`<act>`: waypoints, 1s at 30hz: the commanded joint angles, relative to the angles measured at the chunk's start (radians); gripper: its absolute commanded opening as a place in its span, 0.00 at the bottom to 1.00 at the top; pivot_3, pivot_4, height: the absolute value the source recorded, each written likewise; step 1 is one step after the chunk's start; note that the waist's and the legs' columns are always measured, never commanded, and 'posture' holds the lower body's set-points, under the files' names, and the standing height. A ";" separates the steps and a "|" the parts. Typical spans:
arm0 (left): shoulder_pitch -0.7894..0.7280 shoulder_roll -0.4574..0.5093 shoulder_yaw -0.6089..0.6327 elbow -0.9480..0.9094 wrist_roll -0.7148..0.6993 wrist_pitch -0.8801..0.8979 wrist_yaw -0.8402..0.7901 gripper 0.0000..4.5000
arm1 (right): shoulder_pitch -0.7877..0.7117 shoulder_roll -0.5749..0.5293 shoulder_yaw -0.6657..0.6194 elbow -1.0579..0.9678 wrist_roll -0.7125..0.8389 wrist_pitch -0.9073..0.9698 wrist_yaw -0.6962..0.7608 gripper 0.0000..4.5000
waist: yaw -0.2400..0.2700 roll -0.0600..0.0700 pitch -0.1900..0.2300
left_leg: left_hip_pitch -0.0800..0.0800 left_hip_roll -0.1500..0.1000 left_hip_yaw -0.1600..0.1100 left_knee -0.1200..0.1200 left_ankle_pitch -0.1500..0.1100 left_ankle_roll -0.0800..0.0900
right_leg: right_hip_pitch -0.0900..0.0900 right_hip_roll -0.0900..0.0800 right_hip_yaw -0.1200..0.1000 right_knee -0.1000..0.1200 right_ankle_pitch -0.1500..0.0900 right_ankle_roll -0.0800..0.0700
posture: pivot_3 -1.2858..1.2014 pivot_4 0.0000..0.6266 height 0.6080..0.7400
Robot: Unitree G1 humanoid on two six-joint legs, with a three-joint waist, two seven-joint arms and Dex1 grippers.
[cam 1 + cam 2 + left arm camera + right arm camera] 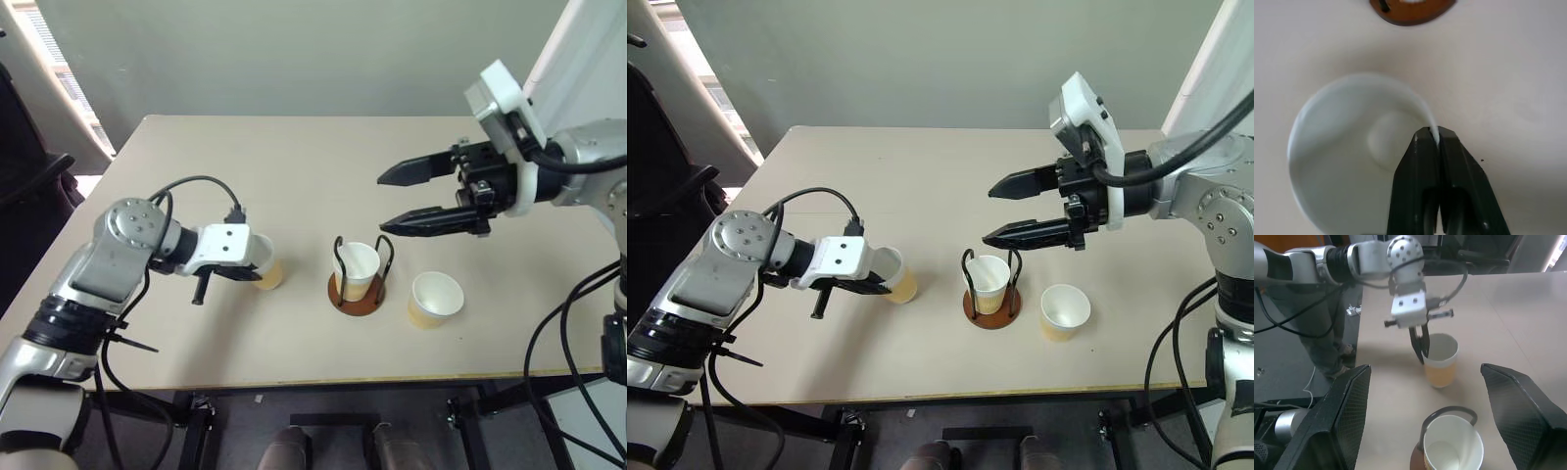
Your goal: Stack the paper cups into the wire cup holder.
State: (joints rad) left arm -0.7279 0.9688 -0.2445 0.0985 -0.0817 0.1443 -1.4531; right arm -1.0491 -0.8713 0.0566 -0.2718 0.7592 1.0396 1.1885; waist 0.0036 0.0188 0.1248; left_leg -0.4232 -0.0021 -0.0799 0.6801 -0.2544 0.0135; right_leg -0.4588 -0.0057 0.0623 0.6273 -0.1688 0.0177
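Three pale yellow paper cups stand on the table. One cup [358,266] sits upright inside the wire cup holder [359,297], a brown disc with two black wire arches. A second cup [435,299] stands just right of the holder. Left of the holder is the third cup [269,266], and my left gripper [1434,136] is shut on its rim, one finger inside and one outside. The same pinch appears in the right wrist view at the left gripper [1421,346]. My right gripper [382,202] hovers open above the holder, pointing left and holding nothing.
The beige table [294,166] stretches back to a grey wall. Its front edge [323,382] runs close below the cups. A black cable [201,182] loops over my left wrist. A dark chair [24,166] stands off the table's left side.
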 commanded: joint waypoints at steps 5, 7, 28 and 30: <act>-0.134 -0.006 0.070 -0.122 -0.187 0.186 -0.113 0.01 | 0.037 -0.041 -0.040 0.010 -0.017 -0.077 0.021 0.83 | 0.000 0.000 0.000 | -0.001 0.000 0.000 0.001 0.000 0.000 | 0.000 0.000 0.000 0.000 0.000 0.001 | 0.52 0.24 1.00; -0.190 -0.006 0.070 -0.131 -0.220 0.223 -0.142 0.01 | 0.049 -0.055 -0.051 0.011 -0.012 -0.074 0.022 0.83 | 0.001 0.000 0.000 | -0.001 0.000 0.000 0.002 0.000 0.000 | 0.000 0.000 0.000 0.000 0.001 0.001 | 0.52 0.24 1.00; -0.623 -0.147 -0.239 0.179 -0.385 0.089 -0.161 0.01 | 0.253 -0.202 -0.245 -0.065 0.047 -0.053 -0.050 0.83 | 0.007 0.000 0.000 | -0.002 0.000 0.000 0.002 -0.001 0.002 | 0.001 -0.001 0.000 -0.003 0.007 0.014 | 0.52 0.24 1.00; -0.648 -0.171 -0.264 0.224 -0.389 0.059 -0.161 0.01 | 0.269 -0.205 -0.261 -0.083 0.058 -0.047 -0.067 0.83 | 0.007 0.000 0.000 | -0.003 0.000 0.001 0.002 -0.001 0.002 | 0.001 -0.001 0.000 -0.004 0.006 0.015 | 0.52 0.24 1.00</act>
State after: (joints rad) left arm -1.3385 0.8017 -0.5087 0.3064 -0.4605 0.2389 -1.5765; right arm -0.7757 -1.0581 -0.1574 -0.3228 0.7950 0.9910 1.1367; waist 0.0102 0.0187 0.1249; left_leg -0.4260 -0.0025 -0.0793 0.6825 -0.2553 0.0155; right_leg -0.4573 -0.0071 0.0624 0.6231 -0.1624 0.0328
